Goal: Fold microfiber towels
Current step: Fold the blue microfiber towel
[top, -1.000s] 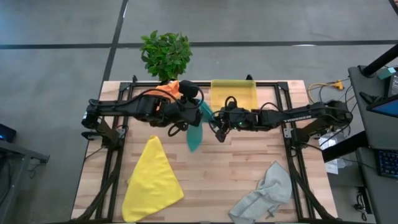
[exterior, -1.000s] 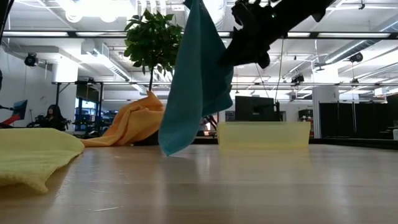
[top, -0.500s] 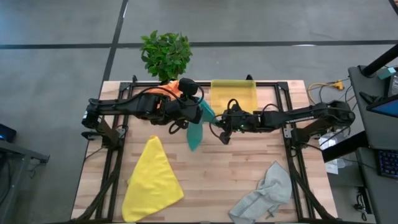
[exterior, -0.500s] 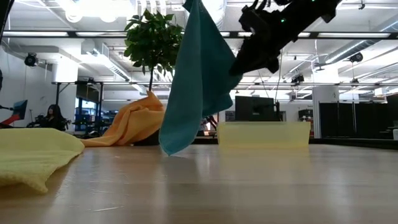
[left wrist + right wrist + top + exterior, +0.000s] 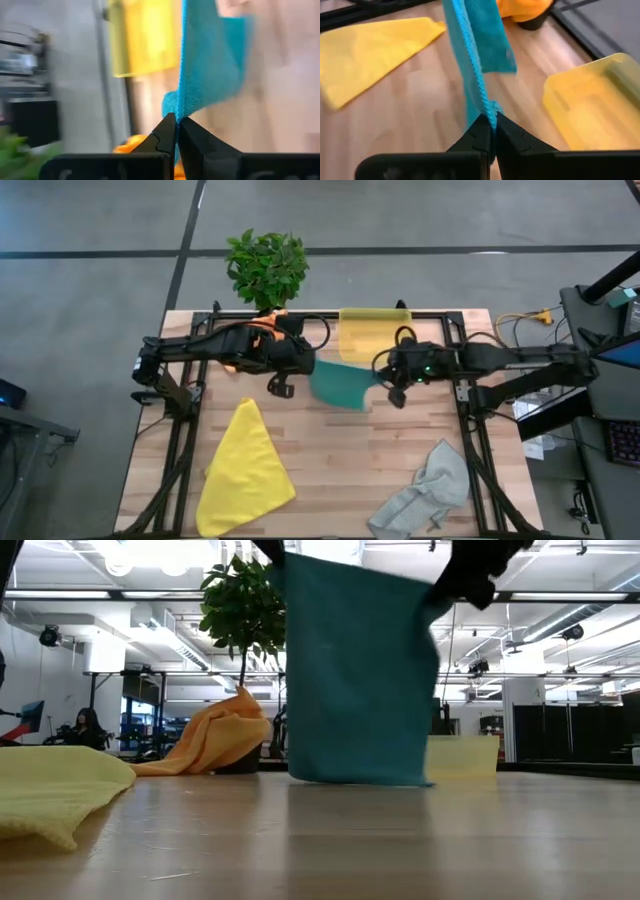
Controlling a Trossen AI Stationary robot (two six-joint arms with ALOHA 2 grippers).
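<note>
We see the teal towel (image 5: 340,384) stretched between the two grippers just above the middle of the high view, hanging as a flat sheet over the tabletop (image 5: 360,450). In the low view the teal towel (image 5: 358,670) fills the centre of the frame like a curtain, its bottom edge at or just above the wood — we cannot tell whether it touches.

The left gripper (image 5: 305,363) is clamped on one top corner, to the left of centre in the high view; its wrist view shows the two fingers (image 5: 162,137) pressed together on the cloth's edge. The right gripper (image 5: 378,372) pinches the other top corner, right of centre; in its wrist view the fingers (image 5: 480,132) meet tight on the hem.

The yellow towel (image 5: 245,470) lies flat at the lower left of the high view, well apart from the arms. The grey towel (image 5: 425,492) sits crumpled at the lower right. The orange towel (image 5: 210,735) is heaped at the far edge beside the plant (image 5: 266,267) — in the high view the left arm covers most of it. The yellow bin (image 5: 372,332) stands at the top centre of the tabletop, just behind the grippers.
</note>
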